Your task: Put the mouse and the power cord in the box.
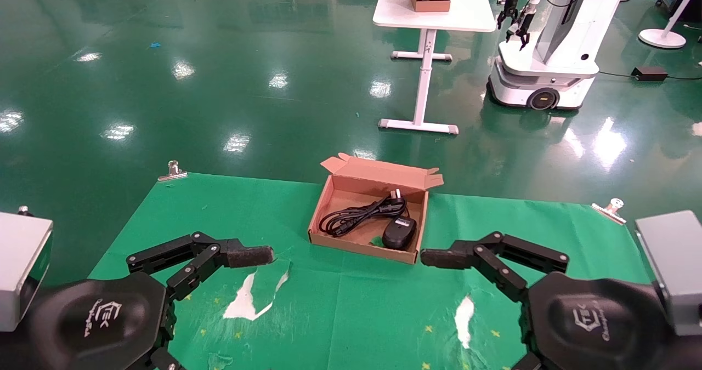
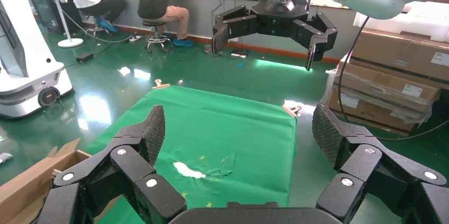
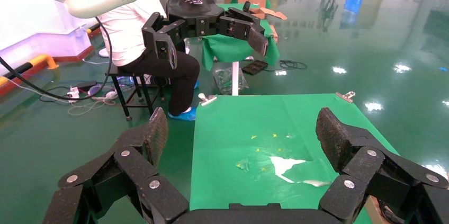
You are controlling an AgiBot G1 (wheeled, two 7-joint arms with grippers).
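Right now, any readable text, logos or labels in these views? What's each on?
"TEK": white logo on the left gripper housing, head view; the smaller line under it is unreadable.
"TEK": the same logo on the right gripper housing; its smaller line is also unreadable.
The mouse has a small white label, unreadable; the power cord and the box show no text.

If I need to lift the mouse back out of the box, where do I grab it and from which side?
Take the mouse across its narrow width, coming straight down from above. It lies flat on the floor of the box, close to the right wall, so a sideways approach is blocked. The power cord lies just to its left, so keep the jaws clear of it. The right gripper, open, is nearer.
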